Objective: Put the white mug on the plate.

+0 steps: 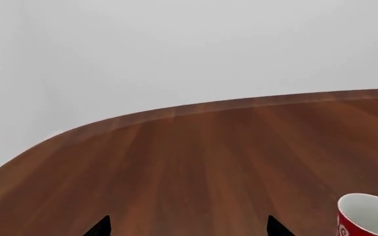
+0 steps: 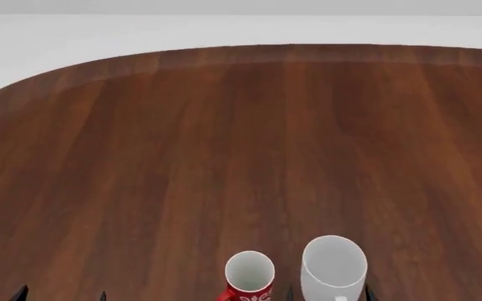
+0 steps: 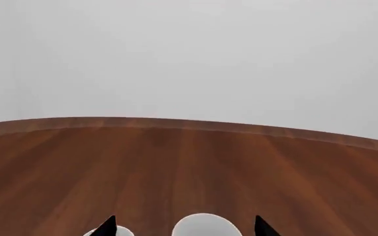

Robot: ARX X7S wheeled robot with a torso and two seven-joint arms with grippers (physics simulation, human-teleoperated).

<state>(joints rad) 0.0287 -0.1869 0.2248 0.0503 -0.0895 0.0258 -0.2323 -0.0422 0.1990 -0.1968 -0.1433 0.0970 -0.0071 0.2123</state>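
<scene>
Where the wooden table meets the head view's lower edge stands the white mug, upright, just beside a red mug. Right gripper: fingers spread wide, flanking the mug, not clamped. Left gripper: apart, empty. Glossy, rigid, likely slippery and breakable; grip the body. Plate unseen.

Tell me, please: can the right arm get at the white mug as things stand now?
Probably yes. In the head view the right gripper has its fingertips on either side of the white mug, spread wider than the mug. The red mug stands apart on the left, seemingly clear of the left fingertip.
</scene>
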